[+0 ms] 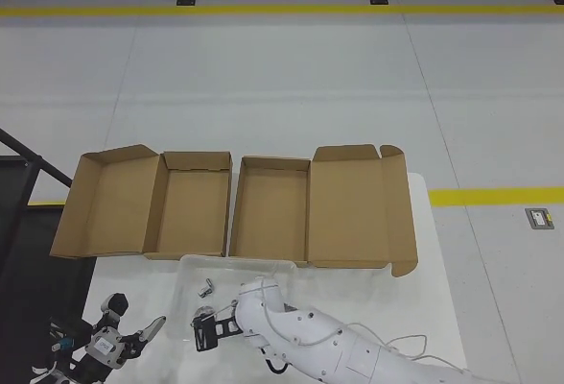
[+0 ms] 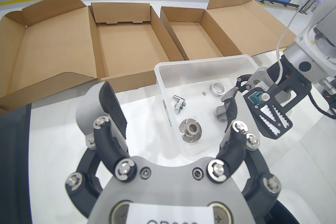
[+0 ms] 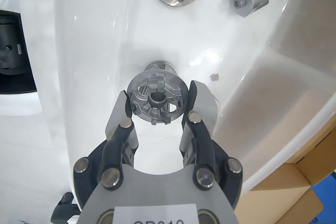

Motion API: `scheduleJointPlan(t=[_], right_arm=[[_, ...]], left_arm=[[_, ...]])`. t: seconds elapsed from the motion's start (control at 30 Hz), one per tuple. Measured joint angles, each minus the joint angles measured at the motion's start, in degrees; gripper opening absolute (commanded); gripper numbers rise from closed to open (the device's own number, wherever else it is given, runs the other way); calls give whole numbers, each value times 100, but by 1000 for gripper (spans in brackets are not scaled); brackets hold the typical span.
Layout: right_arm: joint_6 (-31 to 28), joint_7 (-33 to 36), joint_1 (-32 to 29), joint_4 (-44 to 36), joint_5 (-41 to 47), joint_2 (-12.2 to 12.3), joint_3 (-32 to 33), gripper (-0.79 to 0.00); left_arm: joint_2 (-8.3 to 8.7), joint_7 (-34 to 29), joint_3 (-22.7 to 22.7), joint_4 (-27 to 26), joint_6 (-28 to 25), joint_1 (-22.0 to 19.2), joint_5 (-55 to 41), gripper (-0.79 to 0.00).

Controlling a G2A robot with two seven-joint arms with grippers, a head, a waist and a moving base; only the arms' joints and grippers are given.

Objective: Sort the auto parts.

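From above, the right gripper (image 1: 205, 331) is held up over the clear plastic bin (image 1: 191, 261), while the left gripper (image 1: 136, 321) hangs outside the bin's wall, beside it over the white table (image 1: 426, 250). The two open brown cardboard boxes (image 1: 194, 206) lie side by side just beyond the bin's far edge. In the left wrist view, the left gripper (image 2: 173, 109) has its fingers spread wide with nothing between them. It looks into the bin at a flanged steel bushing (image 2: 190, 130), a small grey bracket (image 2: 179, 103) and a silver ring (image 2: 218, 88). In the right wrist view, the right gripper (image 3: 159, 101) has its pads pressed against opposite sides of the round rim of a grey cast-metal hub (image 3: 157, 100). The hub hangs in the grip with its bore pointing straight up at the wrist. I judge a further straight lift should clear it, and the right arm is plainly the nearer one.
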Motion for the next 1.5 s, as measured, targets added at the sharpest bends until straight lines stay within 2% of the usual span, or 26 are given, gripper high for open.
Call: scheduleJointPlan(t=[0.17,0.3,0.43,0.53,1.0,1.13,1.27,1.4,1.5], right_arm=[[169,34,-413,-1023,-443,302,372,-785],[260,102,-834,-2120,-736,586,928,-785],[427,-93,-1125,-2969,-927,763,1515,-785],[356,-243,-1197,-3148,-906,824,1840,-785],[359,-237,-1197,-3135,-897,821,1846,-785],[847,-678,-1042,-2787,-404,763,2237,-785],[1019,-1125,-315,-1929,374,635,2618,-785],[1701,-1572,506,-685,793,431,2674,-785],[1641,-1740,1134,404,1357,246,2581,-785]], left_arm=[[0,0,0,0,0,0,0,0],[0,0,0,0,0,0,0,0],[0,0,0,0,0,0,0,0],[0,0,0,0,0,0,0,0],[0,0,0,0,0,0,0,0],[0,0,0,0,0,0,0,0],[0,0,0,0,0,0,0,0],[0,0,0,0,0,0,0,0],[0,0,0,0,0,0,0,0]])
